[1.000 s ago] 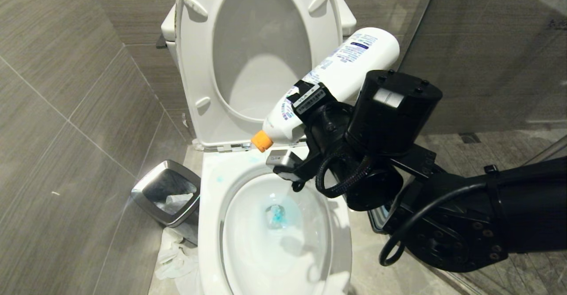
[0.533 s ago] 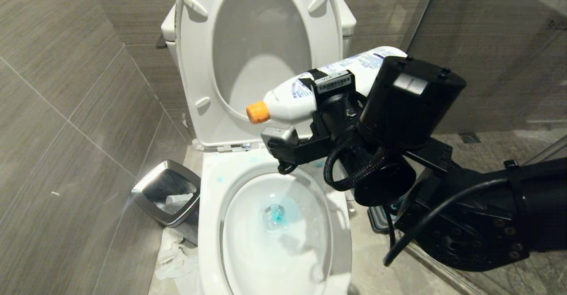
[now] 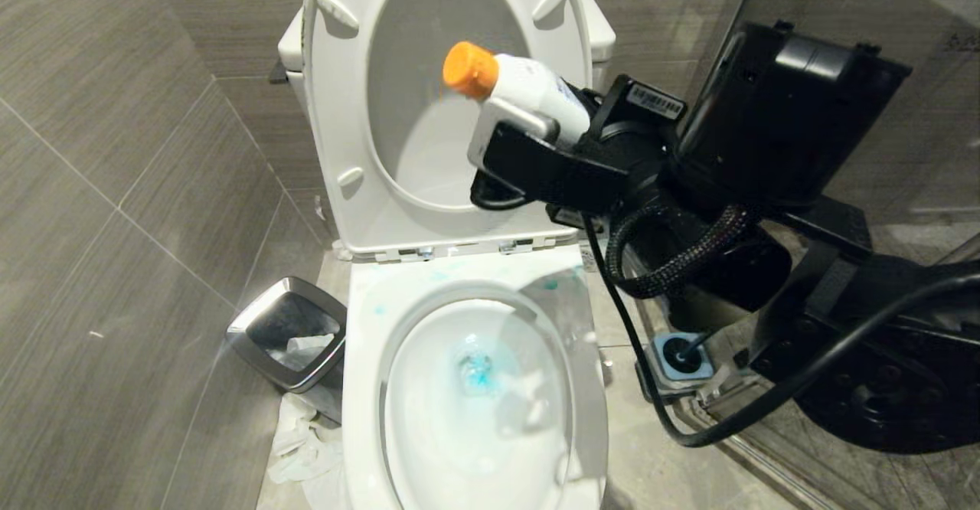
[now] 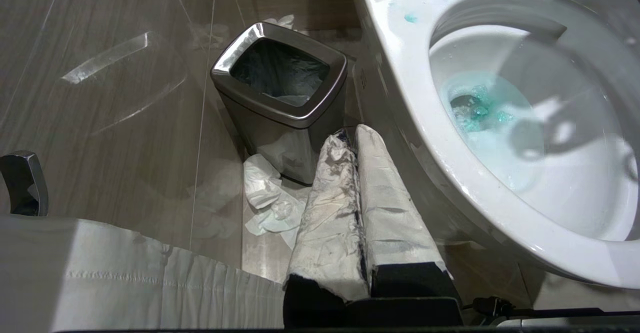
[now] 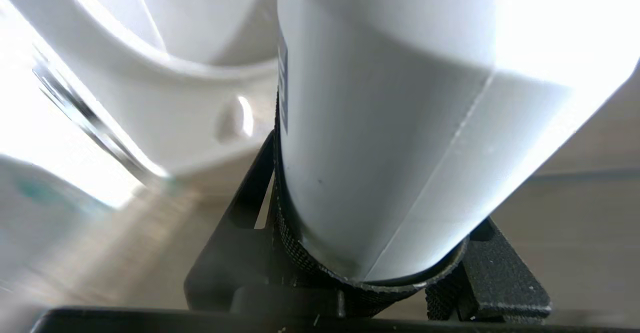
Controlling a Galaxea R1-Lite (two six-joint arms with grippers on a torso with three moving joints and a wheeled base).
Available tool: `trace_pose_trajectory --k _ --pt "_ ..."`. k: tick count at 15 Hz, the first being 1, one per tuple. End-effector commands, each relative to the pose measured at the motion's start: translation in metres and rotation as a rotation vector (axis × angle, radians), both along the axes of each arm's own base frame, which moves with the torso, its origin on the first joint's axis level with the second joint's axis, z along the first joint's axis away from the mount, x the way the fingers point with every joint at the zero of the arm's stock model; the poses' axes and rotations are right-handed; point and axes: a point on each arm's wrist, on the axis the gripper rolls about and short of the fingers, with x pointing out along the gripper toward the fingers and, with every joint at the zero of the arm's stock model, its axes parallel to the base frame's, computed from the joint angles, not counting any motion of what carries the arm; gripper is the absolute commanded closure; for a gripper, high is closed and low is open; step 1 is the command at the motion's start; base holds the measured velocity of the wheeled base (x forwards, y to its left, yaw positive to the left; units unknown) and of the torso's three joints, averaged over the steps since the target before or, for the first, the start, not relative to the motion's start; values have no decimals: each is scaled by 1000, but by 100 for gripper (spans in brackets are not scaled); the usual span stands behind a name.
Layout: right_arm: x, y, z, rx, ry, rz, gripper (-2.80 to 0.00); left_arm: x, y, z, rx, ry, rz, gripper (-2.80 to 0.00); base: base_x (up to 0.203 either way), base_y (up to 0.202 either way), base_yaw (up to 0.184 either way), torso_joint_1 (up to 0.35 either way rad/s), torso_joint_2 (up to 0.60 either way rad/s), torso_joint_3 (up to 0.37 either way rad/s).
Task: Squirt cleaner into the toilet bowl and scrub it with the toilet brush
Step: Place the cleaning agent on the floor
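Even indoor light from overhead, head view sharp. Right pincer (image 3: 536,138) and its arm throw a grey shadow over the toilet bowl (image 3: 360,387) rim just below it, plus soft blobs inside the basin near the cleaner (image 3: 478,372) pool. Glossy wall tiles beside the left pincer (image 4: 357,193) carry streaky glare. Right wrist view is rough: white bottle (image 5: 400,123) clamped in the pincer sits too close, soft focus, its far edge blown out; ceramic beyond the pincer smeared with motion blur and overexposed patches.
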Motion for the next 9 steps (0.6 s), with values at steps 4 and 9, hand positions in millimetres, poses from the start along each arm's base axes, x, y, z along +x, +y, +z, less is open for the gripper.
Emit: trace_pose_trajectory --k 4,9 --pt "-28 -46 71 448 124 153 0 0 0 0 0 1 0 0 0 0 0 0 0 0" --pt "-54 -123 93 636 403 311 0 0 0 0 0 1 0 0 0 0 0 0 0 0"
